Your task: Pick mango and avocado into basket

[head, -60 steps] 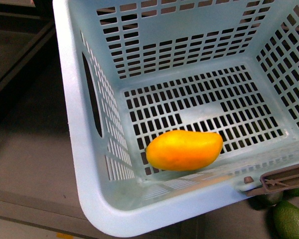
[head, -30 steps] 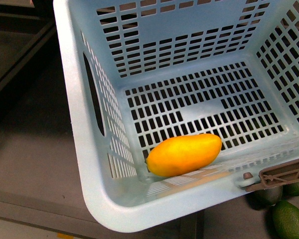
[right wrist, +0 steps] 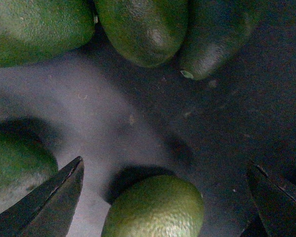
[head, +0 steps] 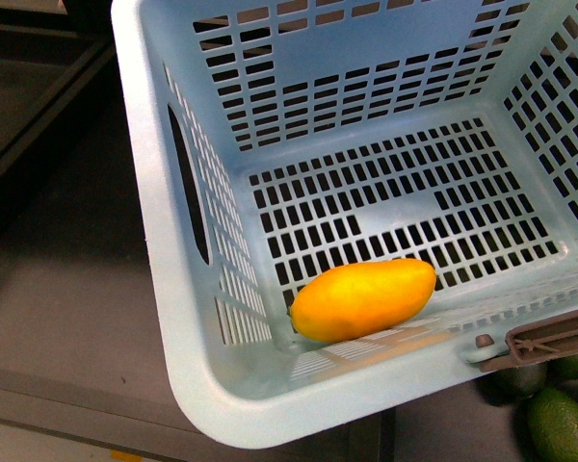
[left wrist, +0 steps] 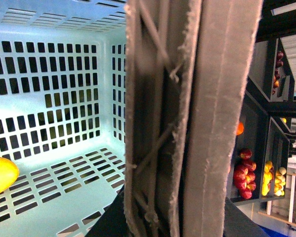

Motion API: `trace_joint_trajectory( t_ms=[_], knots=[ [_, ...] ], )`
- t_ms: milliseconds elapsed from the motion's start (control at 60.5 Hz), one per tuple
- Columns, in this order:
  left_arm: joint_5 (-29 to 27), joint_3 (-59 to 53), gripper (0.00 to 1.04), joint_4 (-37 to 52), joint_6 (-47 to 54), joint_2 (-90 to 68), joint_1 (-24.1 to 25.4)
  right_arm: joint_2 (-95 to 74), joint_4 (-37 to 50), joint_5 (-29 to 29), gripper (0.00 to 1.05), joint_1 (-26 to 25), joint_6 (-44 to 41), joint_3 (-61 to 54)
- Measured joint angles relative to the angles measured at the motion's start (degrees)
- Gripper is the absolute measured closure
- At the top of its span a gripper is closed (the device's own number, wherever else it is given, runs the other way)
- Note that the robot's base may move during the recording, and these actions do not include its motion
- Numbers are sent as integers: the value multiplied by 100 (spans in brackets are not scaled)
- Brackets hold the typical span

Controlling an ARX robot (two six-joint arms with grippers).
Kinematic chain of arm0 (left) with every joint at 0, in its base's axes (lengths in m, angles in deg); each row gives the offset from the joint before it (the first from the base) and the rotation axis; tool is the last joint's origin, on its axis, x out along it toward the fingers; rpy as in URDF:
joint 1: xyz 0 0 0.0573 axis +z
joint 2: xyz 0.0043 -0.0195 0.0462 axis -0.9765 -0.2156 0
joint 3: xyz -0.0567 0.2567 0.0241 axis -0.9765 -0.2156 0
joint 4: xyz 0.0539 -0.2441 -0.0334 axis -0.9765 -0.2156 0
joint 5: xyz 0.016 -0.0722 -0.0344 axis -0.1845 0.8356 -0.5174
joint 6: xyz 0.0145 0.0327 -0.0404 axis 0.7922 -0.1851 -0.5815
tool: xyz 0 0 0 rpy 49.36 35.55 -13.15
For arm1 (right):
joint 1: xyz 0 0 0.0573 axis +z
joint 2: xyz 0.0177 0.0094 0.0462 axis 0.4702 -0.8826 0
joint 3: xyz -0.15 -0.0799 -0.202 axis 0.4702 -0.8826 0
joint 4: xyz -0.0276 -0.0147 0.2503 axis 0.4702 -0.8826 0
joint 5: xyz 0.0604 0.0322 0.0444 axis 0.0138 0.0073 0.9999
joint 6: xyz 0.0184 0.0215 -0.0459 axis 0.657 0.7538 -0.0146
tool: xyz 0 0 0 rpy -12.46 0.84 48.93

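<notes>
Already in place, the mango [head: 363,299] lay on its side in the front camera's view. A dark grey surface [head: 67,289] ran along the 9 o'clock side, and next to it stood the teal basket [head: 149,241]. The fruit rested on the slotted floor toward the 7 o'clock corner, close against the near wall. At about 4 o'clock from the mango, a brown ribbed handle [head: 549,339] lay along the near rim. Beyond it, at the frame's 5 o'clock corner, other avocados [head: 559,425] sat outside the basket.

From the left wrist, the mango's yellow end showed at 9 o'clock, with slotted walls behind it. The handle filled the middle of the frame, very close to the lens. Shelves of red and yellow fruit [left wrist: 244,173] stood in the background at 4 o'clock. The left claw's fingers could not be made out, so whether it was spread or clamped could not be told.

From the right wrist, the right gripper [right wrist: 165,165] hung with its dark fingers [right wrist: 59,197] spread wide. The avocado [right wrist: 155,207] lay between them at 6 o'clock, touching neither. More of the green fruit sat at 8 o'clock and from 11 to 1 o'clock.
</notes>
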Motion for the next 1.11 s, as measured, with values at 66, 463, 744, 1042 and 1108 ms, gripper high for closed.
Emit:
trace_joint_trajectory(
  t_ms=[66, 463, 744, 1042, 1108],
  knots=[
    [0, 2, 89, 0, 0, 0, 0, -269, -170, -63, 9, 157, -4, 369],
    [0, 2, 89, 0, 0, 0, 0, -706, -844, 7, 9, 772, 52, 1410],
    [-2, 2, 89, 0, 2, 0, 0, -994, -925, -24, 9, 994, 116, 1639],
    [-4, 2, 89, 0, 2, 0, 0, -1154, -927, -31, 9, 1156, 234, 1875],
    [-2, 0, 89, 0, 2, 0, 0, -1207, -944, -24, 9, 1189, 240, 1928]
  ],
)
